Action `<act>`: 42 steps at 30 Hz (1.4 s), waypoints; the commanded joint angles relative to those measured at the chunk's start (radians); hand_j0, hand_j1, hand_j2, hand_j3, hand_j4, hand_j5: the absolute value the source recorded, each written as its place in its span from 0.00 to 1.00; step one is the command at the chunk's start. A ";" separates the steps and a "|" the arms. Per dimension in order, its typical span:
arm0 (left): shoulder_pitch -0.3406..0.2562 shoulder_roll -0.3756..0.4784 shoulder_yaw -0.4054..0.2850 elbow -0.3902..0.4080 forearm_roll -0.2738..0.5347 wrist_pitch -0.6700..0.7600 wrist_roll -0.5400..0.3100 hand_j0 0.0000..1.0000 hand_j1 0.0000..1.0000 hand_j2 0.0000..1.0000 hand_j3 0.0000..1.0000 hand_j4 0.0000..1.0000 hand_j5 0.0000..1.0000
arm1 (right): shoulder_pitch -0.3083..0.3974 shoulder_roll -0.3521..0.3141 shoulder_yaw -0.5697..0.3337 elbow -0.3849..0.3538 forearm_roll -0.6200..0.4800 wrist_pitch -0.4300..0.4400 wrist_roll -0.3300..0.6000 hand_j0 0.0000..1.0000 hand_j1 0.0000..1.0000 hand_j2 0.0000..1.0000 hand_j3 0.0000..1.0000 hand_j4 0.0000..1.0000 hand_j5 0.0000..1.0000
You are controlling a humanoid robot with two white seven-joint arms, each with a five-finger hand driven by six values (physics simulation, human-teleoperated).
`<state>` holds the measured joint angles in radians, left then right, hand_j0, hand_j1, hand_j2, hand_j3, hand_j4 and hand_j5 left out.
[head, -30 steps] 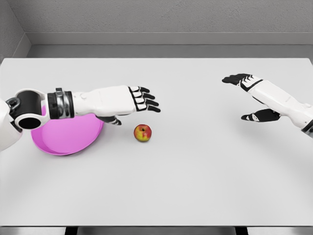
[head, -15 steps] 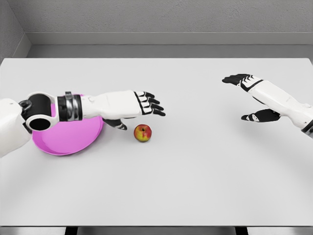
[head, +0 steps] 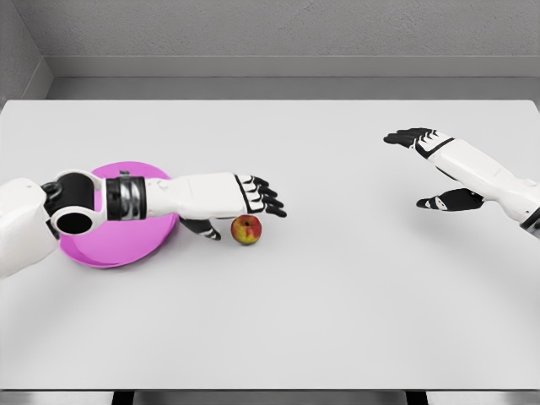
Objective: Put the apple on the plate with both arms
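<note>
Left hand (head: 245,202): fingers spread, holding nothing, poised over the fruit.
Apple (head: 245,229): on the desk (head: 337,287) just under the fingertips, thumb beside it.
Plate (head: 114,245): behind the wrist, under the forearm.
Right hand (head: 426,169): open, idle, well apart.
Advice: lower, close thumb and fingers around apple evenly.

Single head view, taken from the robot's own head and angled downward and forward over the white table (head: 337,295). The table's near edge runs along the bottom of the frame, its far edge meets a grey wall (head: 278,29) near the top, and nearly the full tabletop is visible, indicating a moderate stand-off. The left arm (head: 169,196) enters from the left edge, the right arm (head: 489,173) from the right. Only 1 view is supplied, so no overlap applies.
</note>
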<state>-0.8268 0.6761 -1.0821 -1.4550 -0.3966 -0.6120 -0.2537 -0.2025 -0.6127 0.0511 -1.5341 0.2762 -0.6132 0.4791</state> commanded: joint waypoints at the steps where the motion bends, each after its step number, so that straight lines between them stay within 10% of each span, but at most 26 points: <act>1: 0.000 -0.003 -0.010 0.013 0.007 0.001 0.001 1.00 1.00 1.00 1.00 1.00 1.00 | 0.000 -0.001 0.000 -0.001 -0.008 0.002 -0.001 1.00 1.00 1.00 1.00 1.00 1.00; 33: -0.002 -0.087 -0.038 0.119 -0.001 0.001 -0.027 0.92 0.92 0.92 0.92 0.92 0.92 | 0.000 -0.001 0.001 -0.001 -0.008 0.002 -0.001 1.00 1.00 1.00 1.00 1.00 1.00; 42: 0.005 -0.087 -0.038 0.119 -0.002 0.001 -0.048 0.77 0.77 0.77 0.77 0.77 0.77 | 0.000 -0.001 0.001 -0.001 -0.009 0.002 -0.002 1.00 1.00 1.00 1.00 1.00 1.00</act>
<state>-0.8207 0.5890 -1.1202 -1.3361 -0.4052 -0.6118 -0.2977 -0.2025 -0.6127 0.0519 -1.5351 0.2756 -0.6132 0.4784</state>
